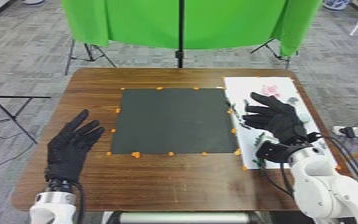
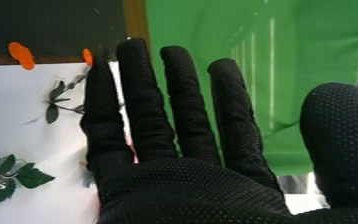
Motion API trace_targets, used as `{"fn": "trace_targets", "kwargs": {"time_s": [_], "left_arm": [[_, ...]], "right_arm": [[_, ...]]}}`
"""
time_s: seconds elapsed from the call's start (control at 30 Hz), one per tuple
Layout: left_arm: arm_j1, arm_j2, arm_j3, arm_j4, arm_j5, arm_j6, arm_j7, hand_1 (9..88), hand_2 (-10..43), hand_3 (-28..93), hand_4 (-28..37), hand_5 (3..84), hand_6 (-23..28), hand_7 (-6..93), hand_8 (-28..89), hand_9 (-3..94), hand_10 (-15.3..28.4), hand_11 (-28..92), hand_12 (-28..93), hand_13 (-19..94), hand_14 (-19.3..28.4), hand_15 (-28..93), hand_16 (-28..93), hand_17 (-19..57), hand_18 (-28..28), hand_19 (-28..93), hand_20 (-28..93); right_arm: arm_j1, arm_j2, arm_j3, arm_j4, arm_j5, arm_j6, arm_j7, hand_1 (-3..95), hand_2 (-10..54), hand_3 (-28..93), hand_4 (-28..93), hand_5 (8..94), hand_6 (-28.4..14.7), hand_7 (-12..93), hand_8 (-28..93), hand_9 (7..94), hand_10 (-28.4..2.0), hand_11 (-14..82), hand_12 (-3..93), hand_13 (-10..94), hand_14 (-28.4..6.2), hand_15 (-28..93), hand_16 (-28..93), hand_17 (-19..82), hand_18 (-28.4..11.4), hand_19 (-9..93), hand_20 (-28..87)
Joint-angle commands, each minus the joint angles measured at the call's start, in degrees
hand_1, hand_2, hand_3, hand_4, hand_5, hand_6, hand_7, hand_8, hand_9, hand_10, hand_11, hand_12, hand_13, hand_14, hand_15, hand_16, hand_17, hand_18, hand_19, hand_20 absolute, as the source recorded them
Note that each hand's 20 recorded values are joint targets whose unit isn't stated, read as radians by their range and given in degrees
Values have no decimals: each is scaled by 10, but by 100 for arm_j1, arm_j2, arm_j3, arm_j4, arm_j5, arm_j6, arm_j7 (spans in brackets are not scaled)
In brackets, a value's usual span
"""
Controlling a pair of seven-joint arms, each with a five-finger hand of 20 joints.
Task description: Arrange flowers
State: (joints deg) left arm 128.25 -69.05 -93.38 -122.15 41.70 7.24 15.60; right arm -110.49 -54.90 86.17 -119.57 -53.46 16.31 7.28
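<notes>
In the head view the right hand is over the white sheet at the table's right side, its fingers spread with nothing held. A pink flower lies on the sheet beyond that hand, and green leaves show beside its wrist. The left hand is over the table's left part, fingers straight. In the right wrist view the right hand has straight fingers with the thumb apart; a thin leafy sprig and a bunch of green leaves lie on the white sheet beside it.
A dark square mat with orange markers around its edges lies on the brown table, between the hands. Behind the table hang green cloths on stands. Black cables run along the right arm.
</notes>
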Motion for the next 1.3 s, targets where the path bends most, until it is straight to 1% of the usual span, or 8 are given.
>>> {"fn": "trace_targets", "kwargs": {"time_s": [0.03, 0.3, 0.4, 0.57, 0.73, 0.9, 1.1, 1.3], "left_arm": [[27, 10, 55, 2, -43, 80, 15, 232, 104, 749, -241, 375, 82, 114, -84, 367, 198, 251, 134, 256, 254, 511, -50, -82, 235, 481, 194], [48, 57, 50, -28, -59, 128, 79, 234, 105, 746, -241, 375, 83, 116, -86, 367, 198, 254, 131, 255, 253, 514, -59, -89, 231, 465, 185], [55, 121, 30, -51, -86, 178, 156, 233, 105, 747, -240, 375, 83, 115, -86, 368, 199, 254, 130, 255, 253, 514, -61, -90, 230, 464, 184], [94, 262, -1, -96, -115, 199, 279, 233, 105, 748, -239, 375, 83, 116, -86, 368, 199, 255, 130, 254, 254, 515, -62, -90, 230, 463, 183], [144, 357, 3, -119, -156, 233, 435, 234, 105, 748, -239, 375, 83, 117, -86, 369, 198, 254, 130, 254, 253, 514, -63, -90, 230, 463, 183], [149, 343, -14, -126, -142, 223, 377, 233, 105, 747, -238, 375, 83, 117, -86, 369, 199, 255, 130, 255, 253, 517, -62, -91, 230, 464, 184], [88, 390, 4, -113, -148, 217, 419, 234, 105, 747, -238, 375, 84, 116, -86, 369, 199, 256, 131, 255, 254, 518, -63, -91, 230, 465, 184], [113, 394, -32, -136, -144, 233, 399, 236, 104, 747, -238, 376, 84, 117, -86, 369, 199, 256, 131, 255, 254, 519, -64, -91, 230, 466, 184]], "right_arm": [[17, 17, -17, -19, -90, 18, -11, 158, 118, 805, -283, 473, -10, 152, -128, 528, -166, 192, 124, 456, -188, 331, 122, 159, -236, 570, 219], [-2, 16, 30, -260, -502, 154, 413, 163, 117, 803, -283, 474, -12, 153, -128, 529, -166, 193, 124, 458, -187, 338, 123, 161, -237, 585, 226], [-97, 117, 80, -578, -1528, 423, 1105, 178, 105, 803, -282, 479, -23, 152, -125, 533, -170, 216, 128, 483, -186, 427, 117, 197, -240, 681, 255], [-68, 418, 109, -1096, -3128, 715, 2932, 225, 52, 793, -263, 497, -43, 154, -123, 552, -195, 263, 136, 528, -176, 584, 84, 271, -234, 815, 272], [-387, 605, 249, -1444, -4899, -75, 4423, 272, 16, 759, -237, 542, -66, 164, -124, 591, -209, 379, 153, 577, -164, 710, 81, 329, -222, 897, 248], [-272, 647, -109, -1300, -5902, -1139, 5119, 313, -22, 751, -221, 582, -77, 159, -120, 617, -209, 485, 166, 635, -152, 761, 97, 380, -229, 931, 298], [187, 742, -982, -986, -6879, -2131, 5662, 344, -55, 740, -215, 620, -90, 155, -113, 641, -216, 529, 178, 676, -145, 771, 105, 430, -238, 932, 357], [588, 781, -1757, -754, -7611, -2389, 5655, 360, -80, 729, -213, 649, -96, 165, -109, 653, -220, 543, 186, 696, -141, 771, 112, 450, -244, 932, 375]]}}
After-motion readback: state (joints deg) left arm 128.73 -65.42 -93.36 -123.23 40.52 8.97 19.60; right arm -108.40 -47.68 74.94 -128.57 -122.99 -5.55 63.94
